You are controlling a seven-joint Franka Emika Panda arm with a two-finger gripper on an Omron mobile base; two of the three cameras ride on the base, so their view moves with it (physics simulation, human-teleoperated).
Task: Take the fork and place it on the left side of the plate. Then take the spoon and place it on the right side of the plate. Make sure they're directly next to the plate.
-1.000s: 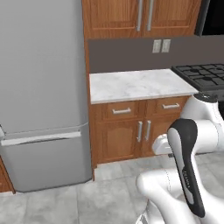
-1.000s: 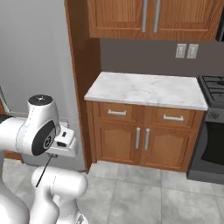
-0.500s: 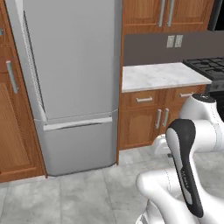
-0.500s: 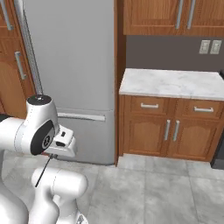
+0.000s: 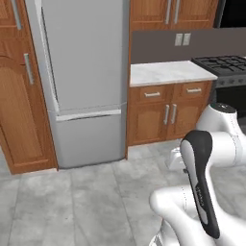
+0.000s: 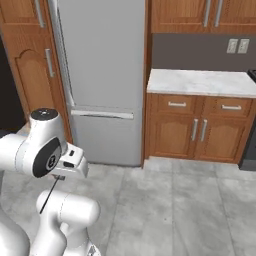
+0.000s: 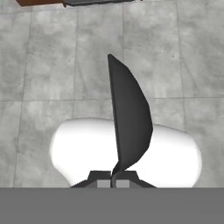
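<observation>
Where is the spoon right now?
The spoon is pinched in the shut gripper, its dark handle pointing down at the grey floor tiles. In the right base view its thin handle hangs below the hand, in front of the fridge.

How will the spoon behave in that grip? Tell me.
Probably stiff: the spoon looks like dark metal. The gripper pinches only one end, so it may swivel. Held over the floor, it could fall if it slips.
</observation>
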